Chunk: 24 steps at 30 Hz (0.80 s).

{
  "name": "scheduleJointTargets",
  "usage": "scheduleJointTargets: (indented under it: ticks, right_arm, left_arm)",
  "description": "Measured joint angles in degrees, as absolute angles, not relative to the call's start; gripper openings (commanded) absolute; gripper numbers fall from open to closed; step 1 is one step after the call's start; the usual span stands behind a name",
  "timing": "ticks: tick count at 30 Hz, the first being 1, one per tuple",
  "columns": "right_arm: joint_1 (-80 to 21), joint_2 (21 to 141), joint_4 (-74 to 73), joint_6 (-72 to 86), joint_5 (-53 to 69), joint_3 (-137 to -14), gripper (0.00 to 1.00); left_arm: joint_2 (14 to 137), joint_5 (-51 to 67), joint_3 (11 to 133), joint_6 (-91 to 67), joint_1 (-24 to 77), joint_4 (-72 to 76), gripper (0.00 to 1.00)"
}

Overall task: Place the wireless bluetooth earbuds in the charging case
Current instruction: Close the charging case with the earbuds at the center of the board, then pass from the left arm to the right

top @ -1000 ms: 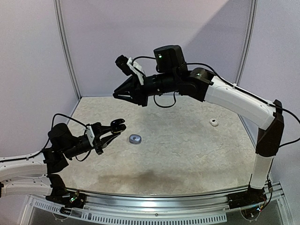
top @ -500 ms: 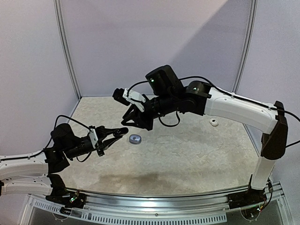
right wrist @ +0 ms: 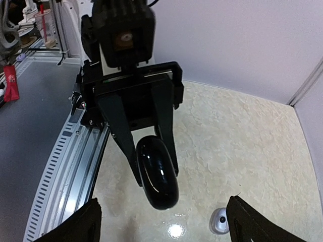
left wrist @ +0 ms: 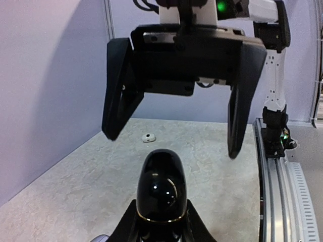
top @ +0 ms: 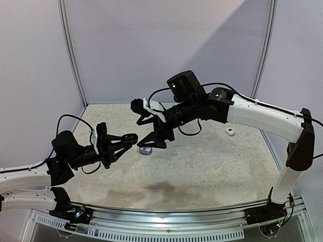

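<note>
Left gripper (top: pixel 125 139) clamped on a black oval case (right wrist: pixel 157 172), long axis toward 3 o'clock, facing the wide-open right gripper (top: pixel 148 132) just beside it. Silver earbud (top: pixel 146 149) on the tabletop (top: pixel 202 166), 6 o'clock of the right gripper. White earbud (top: pixel 230 131) lies well apart at 3 o'clock. Earbud headings are too small to tell.

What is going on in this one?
The left pincer is shut on a glossy black case and holds it up off the table. The right pincer stands wide open facing the case, close but not touching. A pale bluish piece, likely an earbud, lies on the table below them, and a white piece sits far to the right. Neither pincer holds an earbud.
</note>
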<state>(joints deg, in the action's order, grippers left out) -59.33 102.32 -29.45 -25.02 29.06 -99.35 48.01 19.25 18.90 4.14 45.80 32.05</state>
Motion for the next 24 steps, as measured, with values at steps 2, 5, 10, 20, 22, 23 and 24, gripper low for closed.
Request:
scheduleJointTargets:
  ticks: [2,5,10,20,22,23,24]
  right_arm:
    - [-59.6,103.8,-28.8,-25.3,30.3,-100.0,0.73]
    - [-59.8,104.9,-28.4,-25.1,31.6,-100.1,0.62]
    - [-59.8,106.5,-28.6,-24.6,32.4,-102.2,0.34]
    - [-59.7,107.1,-29.8,-25.0,34.2,-103.9,0.0]
    - [-59.7,107.2,-30.3,-25.0,34.1,-104.4,0.0]
    - [-59.7,107.2,-30.3,-25.0,34.0,-104.4,0.0]
    - [-59.7,107.2,-30.3,-24.9,33.7,-104.6,0.0]
  left_arm:
    - [48.1,19.7,19.2,1.3,45.8,32.4,0.0]
    - [48.3,20.2,19.7,-1.0,45.8,33.2,0.0]
    - [48.8,20.4,19.9,-2.8,45.8,33.8,0.0]
    - [48.8,21.1,19.9,-4.0,45.8,34.0,0.0]
    - [48.8,20.9,19.9,-4.2,45.8,34.1,0.62]
    - [48.8,20.7,19.9,-4.3,45.8,34.2,0.92]
    - [48.8,20.0,19.9,-4.5,45.9,34.3,0.98]
